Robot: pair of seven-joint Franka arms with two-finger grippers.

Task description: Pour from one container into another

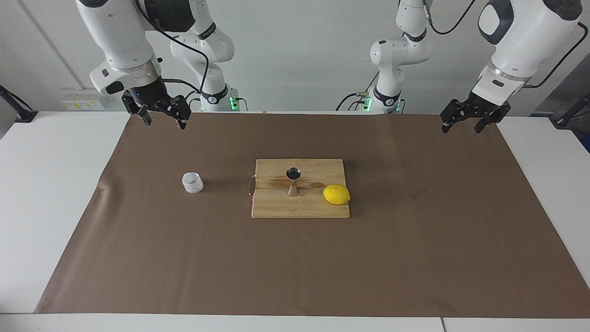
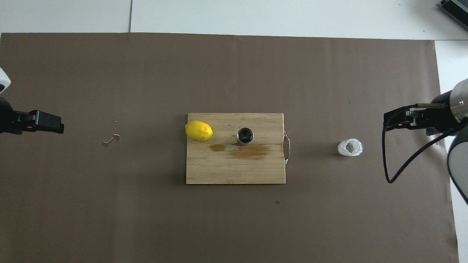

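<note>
Facing view: the faceted cup (image 1: 192,182) sits upright on the tabletop's brown mat (image 1: 415,258), beside the cutting board (image 1: 299,207) bearing the jigger (image 1: 293,181) and lemon (image 1: 336,194), probably staged for pouring. Right end effector (image 1: 160,117) and left end effector (image 1: 464,124) hang above the mat, fingers apart, empty.

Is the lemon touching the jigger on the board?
Apart. The overhead view shows bare cutting board between the lemon and the jigger; the facing view shows the same gap.
</note>
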